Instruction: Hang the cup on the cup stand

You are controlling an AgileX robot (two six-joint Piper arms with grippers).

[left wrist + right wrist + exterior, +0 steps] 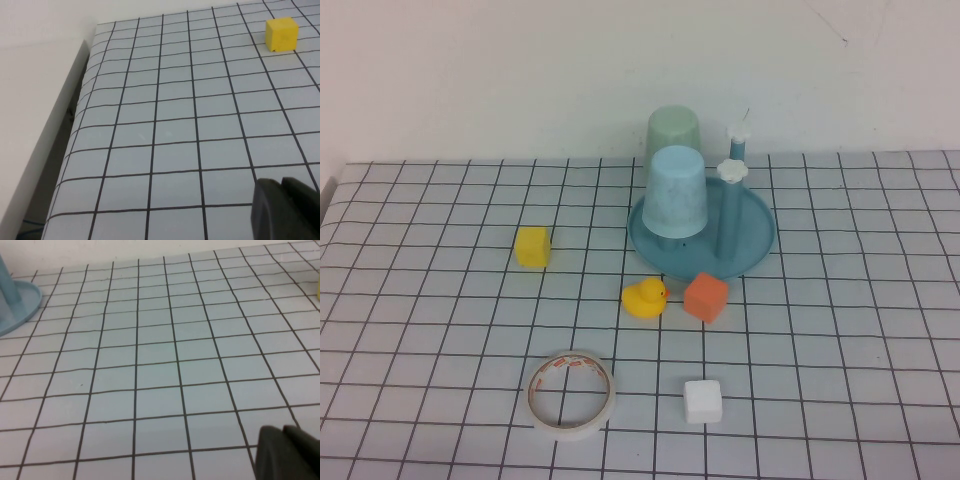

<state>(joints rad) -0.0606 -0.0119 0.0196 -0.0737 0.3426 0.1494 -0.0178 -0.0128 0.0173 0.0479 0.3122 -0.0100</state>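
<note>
The light blue cup (676, 192) sits upside down over a peg at the left of the round teal cup stand (755, 243). Two more blue pegs with white flower caps (732, 171) rise to its right. Neither arm appears in the high view. In the left wrist view my left gripper (282, 183) hovers shut and empty over bare grid, with the cup out of sight. My right gripper (283, 430) is also shut and empty above the grid. The cup stand's rim (22, 302) lies far from the right gripper.
A pale green cup (673, 132) stands upside down on the stand's back left peg. On the grid cloth lie a yellow cube (532, 246) (281, 34), a yellow duck (645, 297), an orange cube (706, 296), a white cube (702, 401) and a tape roll (570, 394). The table's edge (75, 100) drops off beside the left gripper.
</note>
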